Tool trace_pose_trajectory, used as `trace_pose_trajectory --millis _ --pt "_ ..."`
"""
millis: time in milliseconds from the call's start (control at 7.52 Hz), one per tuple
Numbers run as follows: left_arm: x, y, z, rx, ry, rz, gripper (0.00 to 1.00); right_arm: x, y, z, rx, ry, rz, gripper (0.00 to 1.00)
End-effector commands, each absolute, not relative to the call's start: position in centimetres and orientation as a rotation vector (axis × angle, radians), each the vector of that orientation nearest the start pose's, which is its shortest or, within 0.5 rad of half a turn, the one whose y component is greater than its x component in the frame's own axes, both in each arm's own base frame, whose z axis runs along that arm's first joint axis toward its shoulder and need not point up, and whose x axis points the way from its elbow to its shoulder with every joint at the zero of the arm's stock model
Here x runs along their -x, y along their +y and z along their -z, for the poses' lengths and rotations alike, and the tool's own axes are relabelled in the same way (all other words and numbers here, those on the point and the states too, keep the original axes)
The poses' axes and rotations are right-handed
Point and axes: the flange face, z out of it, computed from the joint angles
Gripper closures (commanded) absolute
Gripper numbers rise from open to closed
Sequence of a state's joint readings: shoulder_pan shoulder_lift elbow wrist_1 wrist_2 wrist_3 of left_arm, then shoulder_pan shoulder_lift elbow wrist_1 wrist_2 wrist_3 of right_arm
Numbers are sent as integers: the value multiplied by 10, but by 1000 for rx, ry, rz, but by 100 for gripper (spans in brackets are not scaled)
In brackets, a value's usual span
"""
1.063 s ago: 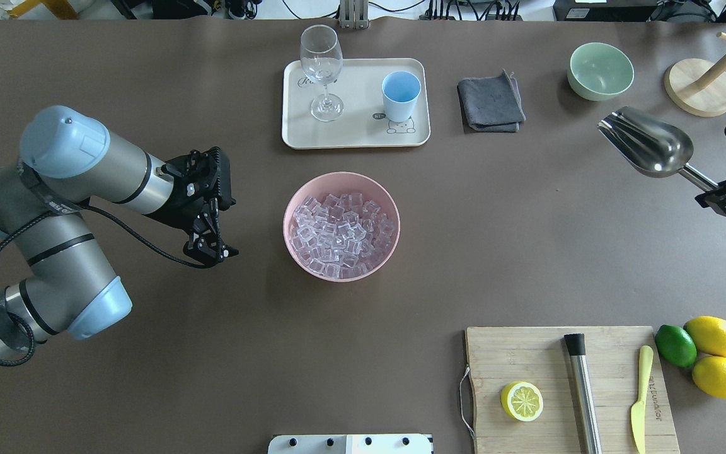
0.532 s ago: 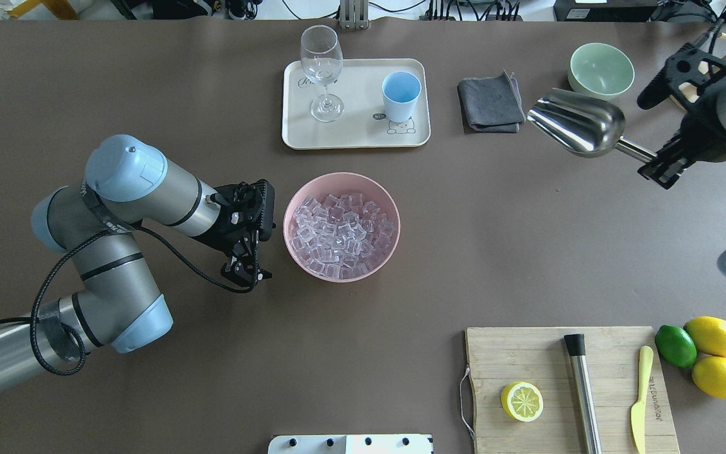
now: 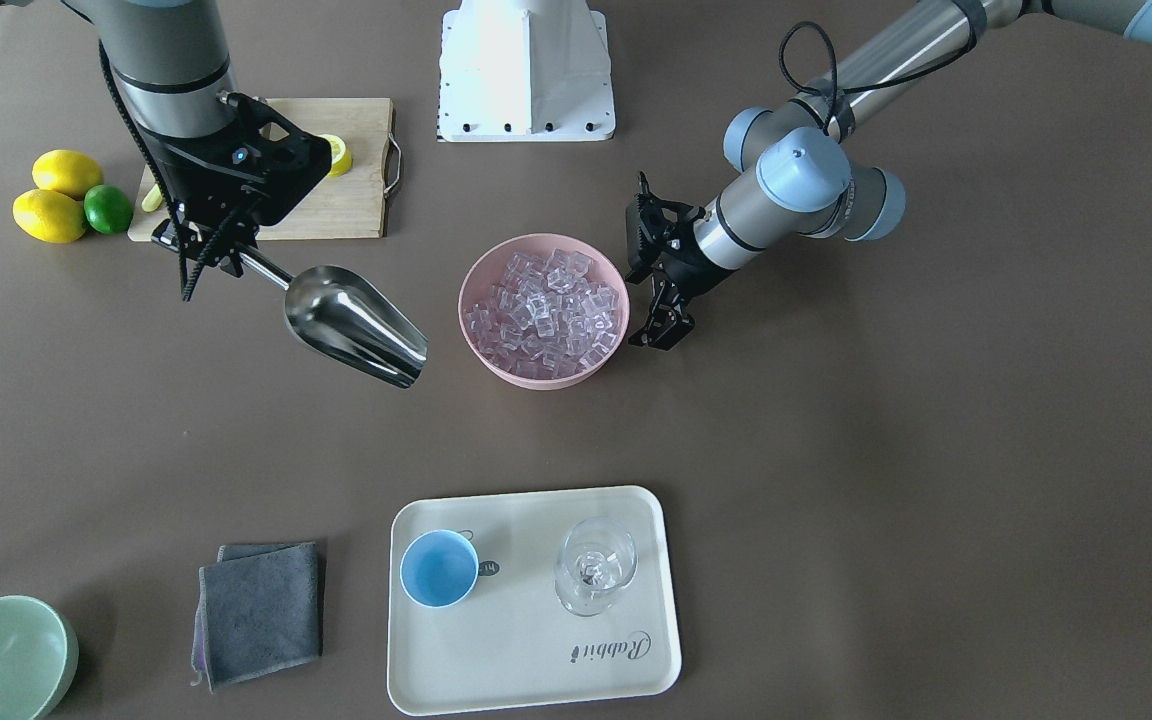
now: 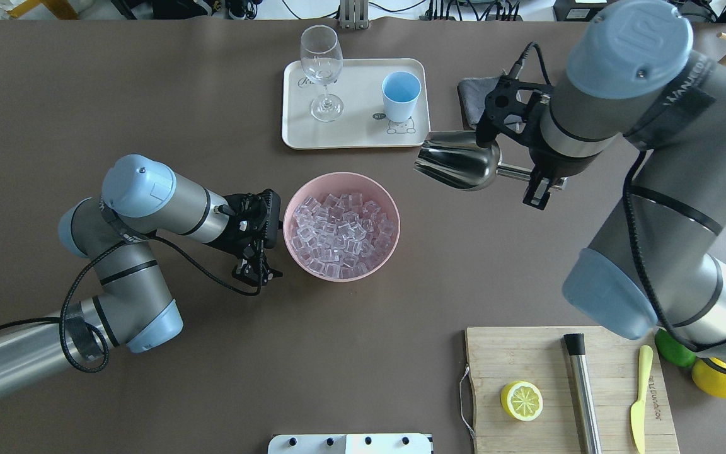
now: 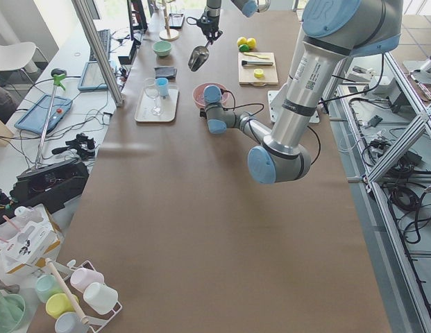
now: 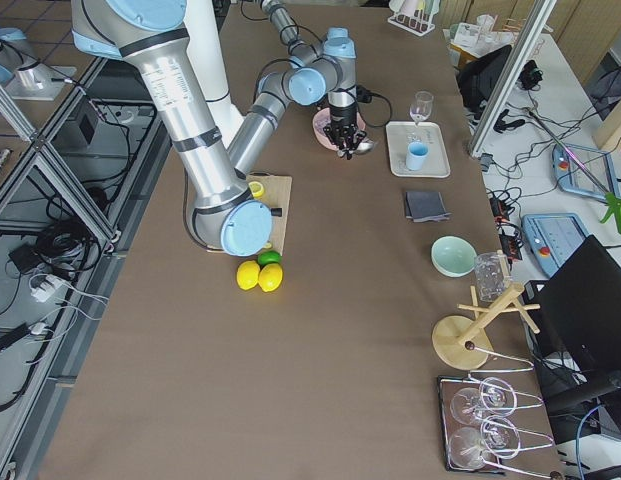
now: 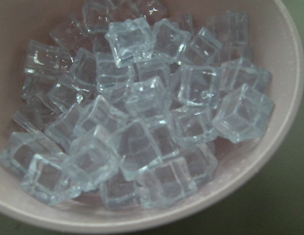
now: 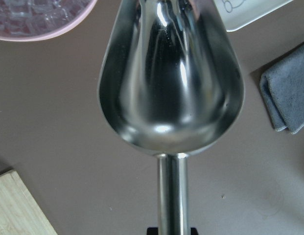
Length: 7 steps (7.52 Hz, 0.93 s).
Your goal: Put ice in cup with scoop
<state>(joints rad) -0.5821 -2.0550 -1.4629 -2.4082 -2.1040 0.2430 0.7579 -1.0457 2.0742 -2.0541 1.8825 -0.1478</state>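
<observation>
The ice fills a pink bowl at mid-table, and fills the left wrist view. The light-blue cup stands upright on a cream tray behind the bowl. My right gripper is shut on the handle of the steel scoop. It holds the scoop above the table, right of the bowl, mouth toward the bowl. The scoop's trough is empty. My left gripper is open and empty, close beside the bowl's left rim.
A wine glass stands on the tray left of the cup. A grey cloth and a pale green bowl lie beyond the scoop. A cutting board holds a lemon half, a muddler and a knife.
My right arm has swung in from the table's right edge and carried the scoop left, close to the pink bowl. My left arm has moved right, up to the bowl's left side.
</observation>
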Motion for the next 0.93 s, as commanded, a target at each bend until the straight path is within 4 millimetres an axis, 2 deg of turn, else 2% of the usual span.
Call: trace_pose_trajectory --millis 0,133,266,399,532,665,797 --pt "-524 -440 -336 -971 1003 -1267 1 374 -452 -152 -320 -425 1186 100" --pt "-526 -439 -335 -962 1019 -1243 1 403 -460 -142 -273 -412 1218 100" --pt "-528 -437 -335 -966 1023 -1242 1 426 -454 -116 -237 -366 1311 100" --pt "-530 -436 -333 -972 1026 -1241 1 451 -453 -106 -177 -336 1342 100" --pt "-535 -439 -331 -983 1030 -1241 1 486 -445 -105 -126 -248 1387 100" --pt "-534 -439 -331 -996 1036 -1240 1 504 -439 -103 -67 -187 1409 100" --pt "-534 -438 -330 -999 1037 -1240 1 503 -430 -102 -21 -149 1422 100"
